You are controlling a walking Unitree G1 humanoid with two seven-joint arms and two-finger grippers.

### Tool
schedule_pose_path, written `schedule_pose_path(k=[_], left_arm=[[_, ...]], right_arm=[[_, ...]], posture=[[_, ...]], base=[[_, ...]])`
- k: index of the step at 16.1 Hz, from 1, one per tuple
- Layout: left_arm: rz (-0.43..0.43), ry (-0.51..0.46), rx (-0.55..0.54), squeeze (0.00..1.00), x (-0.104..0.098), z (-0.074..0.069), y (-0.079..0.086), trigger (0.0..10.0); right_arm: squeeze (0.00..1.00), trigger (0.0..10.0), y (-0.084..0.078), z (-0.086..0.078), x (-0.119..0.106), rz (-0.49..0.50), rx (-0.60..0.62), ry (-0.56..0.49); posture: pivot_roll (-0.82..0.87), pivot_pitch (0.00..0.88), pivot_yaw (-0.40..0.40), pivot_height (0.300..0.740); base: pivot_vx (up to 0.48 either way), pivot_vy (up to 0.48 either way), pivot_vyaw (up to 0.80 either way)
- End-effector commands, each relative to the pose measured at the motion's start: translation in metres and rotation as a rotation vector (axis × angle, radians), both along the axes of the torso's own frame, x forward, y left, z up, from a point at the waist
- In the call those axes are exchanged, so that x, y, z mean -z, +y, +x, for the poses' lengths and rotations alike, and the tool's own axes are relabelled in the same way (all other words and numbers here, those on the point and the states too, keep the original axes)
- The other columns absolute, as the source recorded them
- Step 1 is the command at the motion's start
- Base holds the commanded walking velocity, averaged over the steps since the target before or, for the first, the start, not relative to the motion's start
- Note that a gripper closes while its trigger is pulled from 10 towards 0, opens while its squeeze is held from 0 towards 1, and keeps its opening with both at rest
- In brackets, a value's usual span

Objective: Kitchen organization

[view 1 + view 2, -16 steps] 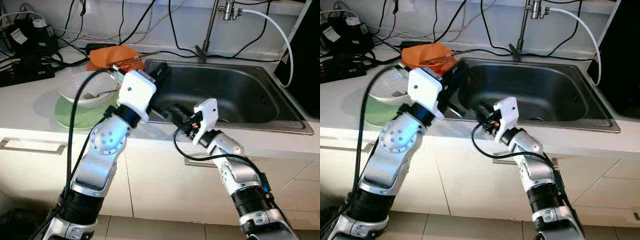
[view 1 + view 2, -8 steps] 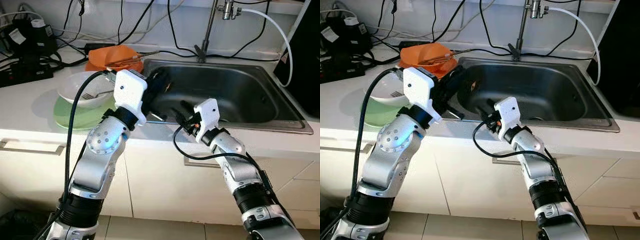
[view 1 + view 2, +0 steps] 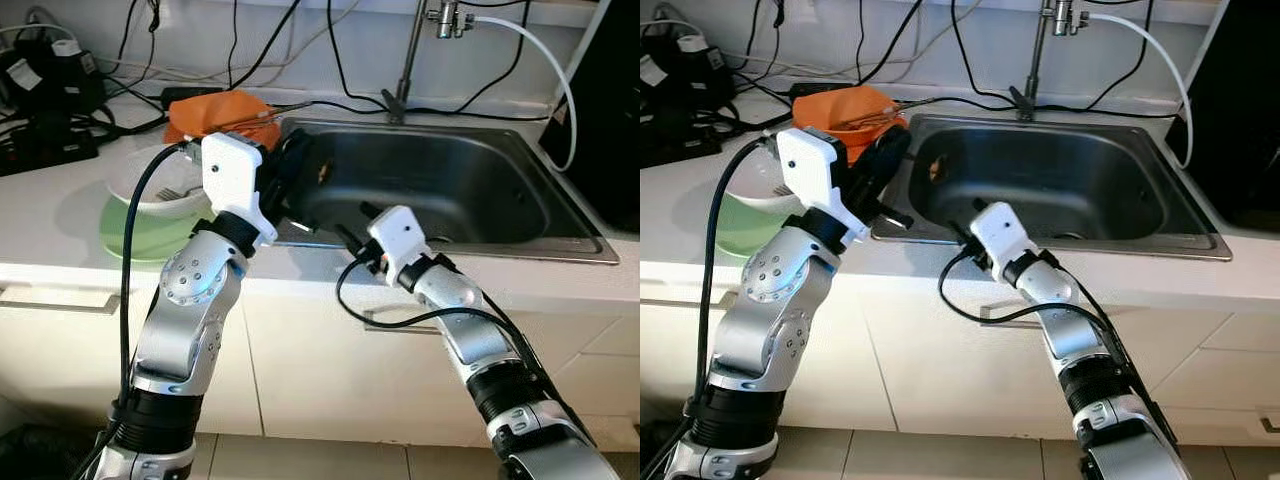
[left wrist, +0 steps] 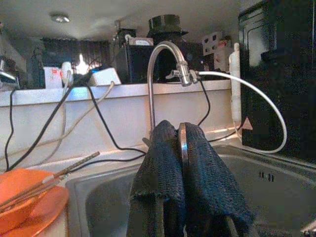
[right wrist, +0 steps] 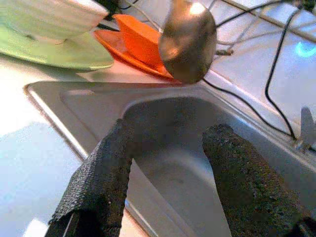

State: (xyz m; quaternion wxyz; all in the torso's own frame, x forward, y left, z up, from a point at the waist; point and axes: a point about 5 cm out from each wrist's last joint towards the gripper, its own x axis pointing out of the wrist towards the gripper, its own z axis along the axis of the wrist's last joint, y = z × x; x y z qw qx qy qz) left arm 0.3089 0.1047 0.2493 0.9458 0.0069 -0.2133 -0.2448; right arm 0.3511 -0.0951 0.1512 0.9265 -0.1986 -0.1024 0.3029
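Spoon [image 4: 182,140] is pinched between the pressed-together fingers of the left gripper [image 3: 290,170], which reaches over the left rim of the sink [image 3: 560,225]; the spoon's thin metal edge stands upright between the 2 black pads [image 4: 163,163]. From the right wrist, its rounded bowl [image 5: 187,42] hangs above the sink's back-left corner, past the right gripper's fingertips.

Right gripper [image 3: 352,238] rests low at the sink's front rim, near the left corner, its 2 fingers [image 5: 106,168] spread apart with bare steel between them and nothing in their grasp. The 2 grippers are near each other but apart.

On the counter [image 3: 60,225] left of the sink lies a green plate [image 3: 135,225] carrying a white bowl [image 3: 150,190] with a fork [image 3: 175,192] in it. Behind these, at the sink's back-left corner, sits an orange bowl [image 3: 215,110] on an orange plate [image 4: 34,219], with chopsticks [image 4: 59,173] laid across it. A faucet [image 4: 165,64] rises from the counter's back edge behind the sink, with a white hose [image 3: 545,60] running off it. Black cables [image 3: 60,130] crowd the counter's back-left corner.
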Motion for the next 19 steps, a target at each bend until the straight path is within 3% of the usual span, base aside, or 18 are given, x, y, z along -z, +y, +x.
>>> schedule_pose_path(k=[1,9,10,13,19], left_arm=[[-0.008,0.012,0.016,0.0,0.0,-0.001,-0.002,10.0],[-0.023,0.044,0.068,0.0,0.005,-0.003,-0.009,10.0],[-0.021,0.056,0.104,0.0,0.007,-0.006,-0.012,10.0],[-0.016,0.069,0.128,0.0,0.01,-0.007,-0.017,10.0],[-0.007,0.09,0.169,0.0,0.013,-0.01,-0.026,10.0]], right_arm=[[0.0,10.0,0.003,0.0,0.0,-0.018,-0.013,-0.014],[0.0,10.0,0.004,0.006,-0.012,0.029,0.036,-0.067],[0.0,10.0,0.004,0.009,-0.021,0.079,0.063,-0.095],[0.0,10.0,0.005,0.01,-0.029,0.109,0.067,-0.122],[0.0,10.0,0.007,0.01,-0.03,0.13,0.07,-0.126]], posture=[[0.13,0.017,-0.001,0.74],[0.13,0.0,0.005,0.74],[0.13,0.0,0.009,0.74],[0.13,0.0,0.011,0.74],[0.13,0.0,0.016,0.74]], base=[[0.0,0.0,0.0],[0.0,0.0,0.0],[0.0,0.0,0.0],[0.0,0.0,0.0],[0.0,0.0,0.0]])
